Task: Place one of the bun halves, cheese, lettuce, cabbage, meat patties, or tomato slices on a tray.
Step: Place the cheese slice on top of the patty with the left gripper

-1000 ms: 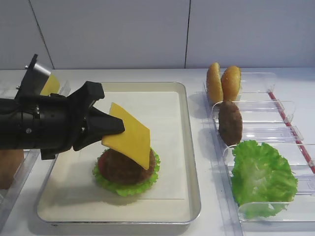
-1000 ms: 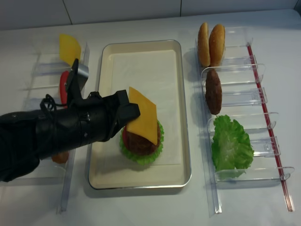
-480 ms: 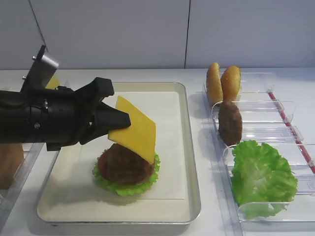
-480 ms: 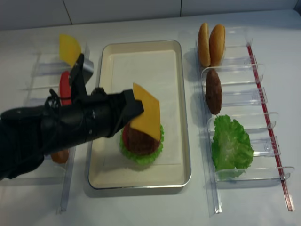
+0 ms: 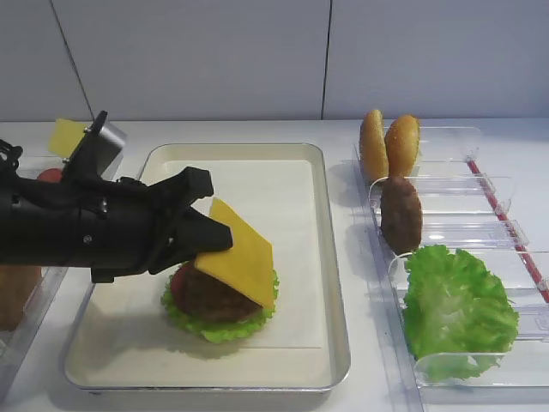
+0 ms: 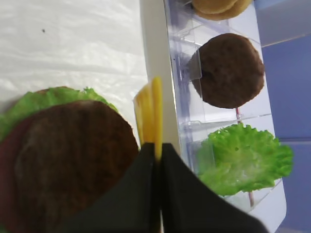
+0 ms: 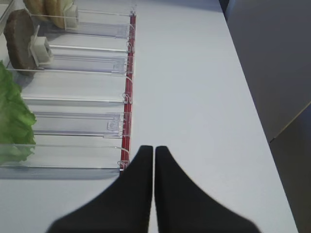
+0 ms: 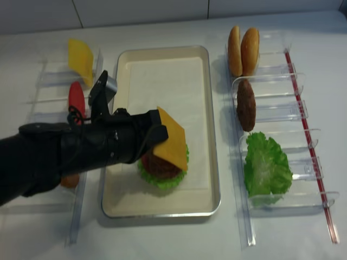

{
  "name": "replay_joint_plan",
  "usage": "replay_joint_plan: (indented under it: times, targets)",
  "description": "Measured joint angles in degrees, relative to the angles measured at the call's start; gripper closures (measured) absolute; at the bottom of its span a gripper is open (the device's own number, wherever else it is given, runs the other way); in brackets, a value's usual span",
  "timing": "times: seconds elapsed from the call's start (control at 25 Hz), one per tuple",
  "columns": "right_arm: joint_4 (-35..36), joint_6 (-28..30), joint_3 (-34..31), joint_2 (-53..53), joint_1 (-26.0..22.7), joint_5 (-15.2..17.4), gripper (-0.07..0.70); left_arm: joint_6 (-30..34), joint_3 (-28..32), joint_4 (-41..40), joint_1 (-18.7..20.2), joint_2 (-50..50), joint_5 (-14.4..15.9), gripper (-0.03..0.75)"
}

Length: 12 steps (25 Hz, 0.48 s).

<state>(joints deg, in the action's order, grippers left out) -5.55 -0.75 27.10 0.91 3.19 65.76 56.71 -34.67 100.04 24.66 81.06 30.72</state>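
Note:
My left gripper (image 5: 216, 241) is shut on one corner of the deep orange cheese (image 5: 241, 260), which slopes down across a meat patty (image 5: 208, 294). That patty lies on lettuce (image 5: 216, 329) in the cream tray (image 5: 335, 257). From above, the cheese (image 8: 172, 142) covers the patty's right part. In the left wrist view the cheese (image 6: 151, 108) shows edge-on between the fingers, beside the patty (image 6: 73, 150). My right gripper (image 7: 154, 149) is part open and empty above bare table, right of the clear bins.
Clear bins on the right hold two bun halves (image 5: 388, 144), a spare patty (image 5: 401, 215) and loose lettuce (image 5: 455, 309). A red strip (image 7: 127, 97) runs along their outer side. Left bins hold a tomato slice (image 8: 76, 97) and a paler yellow slice (image 8: 81, 54).
My left gripper has come down and moved right with the cheese. The slice is still steeply tilted over the patty. The grip has not changed.

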Motion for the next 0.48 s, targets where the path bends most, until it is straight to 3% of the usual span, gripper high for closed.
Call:
replay_joint_plan:
  times: [0.36,0.48]
  targets:
    - [0.0,0.0,0.0,0.0,0.0,0.0,0.218,1.9,0.0,0.0,-0.1,0.0,0.1,0.740]
    - [0.0,0.0,0.0,0.0,0.0,0.0,0.218,1.9,0.0,0.0,-1.1,0.0,1.6,0.740]
